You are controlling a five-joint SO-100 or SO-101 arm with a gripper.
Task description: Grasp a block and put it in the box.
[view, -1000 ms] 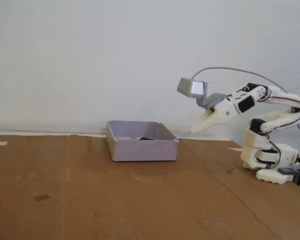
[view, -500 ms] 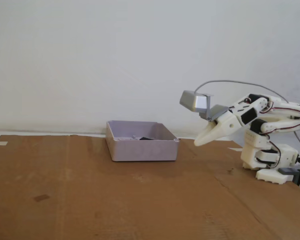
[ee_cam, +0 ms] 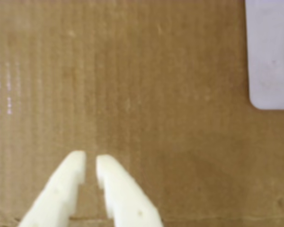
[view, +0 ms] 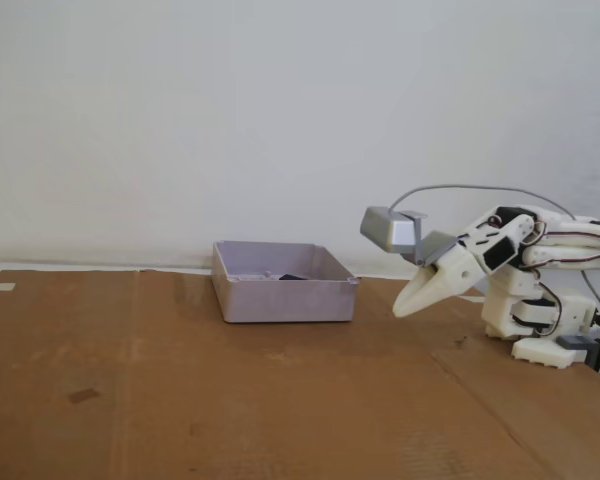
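On the cardboard-covered desk (view: 180,400), the box (view: 280,296) already holds the block (view: 292,277), which shows dark above its front wall. The tool (view: 410,306) hangs low at the box's 3 o'clock, its 2 fingers nearly together and empty (likely folding home).

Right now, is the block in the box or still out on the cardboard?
In. The fixed view shows the block as a dark shape inside the box; the gripper is off to the right, holding nothing.
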